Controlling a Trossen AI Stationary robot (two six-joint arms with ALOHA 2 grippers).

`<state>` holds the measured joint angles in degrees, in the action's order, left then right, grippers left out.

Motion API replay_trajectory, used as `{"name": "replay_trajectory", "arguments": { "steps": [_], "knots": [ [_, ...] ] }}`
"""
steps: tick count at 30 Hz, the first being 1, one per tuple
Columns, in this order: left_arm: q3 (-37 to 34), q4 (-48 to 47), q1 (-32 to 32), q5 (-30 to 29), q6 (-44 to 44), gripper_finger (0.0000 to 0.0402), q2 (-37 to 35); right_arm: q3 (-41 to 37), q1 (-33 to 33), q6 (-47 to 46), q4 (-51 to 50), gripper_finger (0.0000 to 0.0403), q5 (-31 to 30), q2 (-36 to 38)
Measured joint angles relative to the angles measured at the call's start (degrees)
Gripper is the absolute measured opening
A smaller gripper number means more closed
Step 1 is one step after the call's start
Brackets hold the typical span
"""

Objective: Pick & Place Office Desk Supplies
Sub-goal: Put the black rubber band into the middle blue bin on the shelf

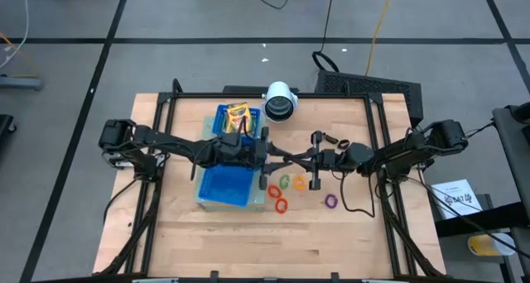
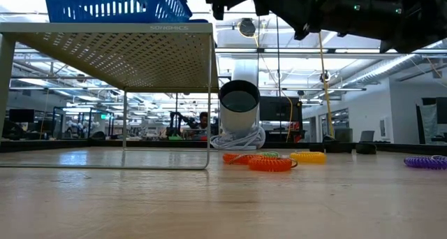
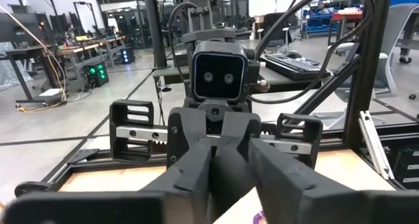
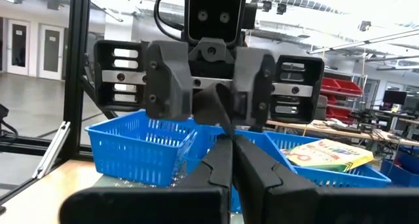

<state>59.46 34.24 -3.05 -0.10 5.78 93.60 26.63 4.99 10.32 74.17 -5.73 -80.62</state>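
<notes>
Both grippers meet tip to tip above the table's middle, to the right of the blue tray (image 1: 224, 188). My left gripper (image 1: 272, 155) and my right gripper (image 1: 300, 158) point level at each other. Between them is a small dark piece (image 4: 213, 107), apparently a black clip. The left fingers stand close on both its sides, and the right fingers are shut below it. A crayon box (image 1: 236, 113) lies in the tray's far compartment. Red (image 1: 279, 204), green (image 1: 284, 182), orange (image 1: 298, 182) and purple (image 1: 330, 201) rings lie flat on the table. More black clips (image 1: 330, 139) lie farther back. My left gripper has the dark piece (image 4: 208, 99) between its two fingers (image 4: 171, 86), coming level from the table's left; the piece is clear of the table. My right gripper comes level from the table's right, its shut fingers (image 4: 226, 165) meeting the piece's near end (image 4: 222, 122); which part they have is hidden.
The tray stands on a white mesh riser (image 2: 140, 57) at the left. A white cylinder with a dark centre (image 1: 280, 101) stands at the far edge. A black frame (image 1: 381, 151) borders the table on both sides. Bare wood (image 1: 248, 242) lies toward the near edge.
</notes>
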Motion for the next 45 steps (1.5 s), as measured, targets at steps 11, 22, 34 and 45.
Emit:
{"name": "replay_trajectory", "arguments": {
  "steps": [11,22,34,45],
  "knots": [
    [0.00,-2.52,0.09,0.00,1.15,0.0008,-0.02,0.00,0.00,0.01,-0.52,0.0000,-0.04,0.00],
    [-0.02,-15.05,1.45,-0.04,1.32,0.0007,-9.10,-0.04,-0.02,-3.44,-7.28,0.0104,-0.76,3.85],
    [-13.93,-17.94,3.03,-0.87,-4.86,0.0014,-28.55,-0.11,0.00,-4.14,-23.78,0.0182,-4.95,13.05],
    [-27.52,-17.48,3.08,-6.98,-17.08,0.0029,-41.21,-1.09,-0.57,-4.12,-23.50,0.0167,-5.19,13.31]
  ]
}}
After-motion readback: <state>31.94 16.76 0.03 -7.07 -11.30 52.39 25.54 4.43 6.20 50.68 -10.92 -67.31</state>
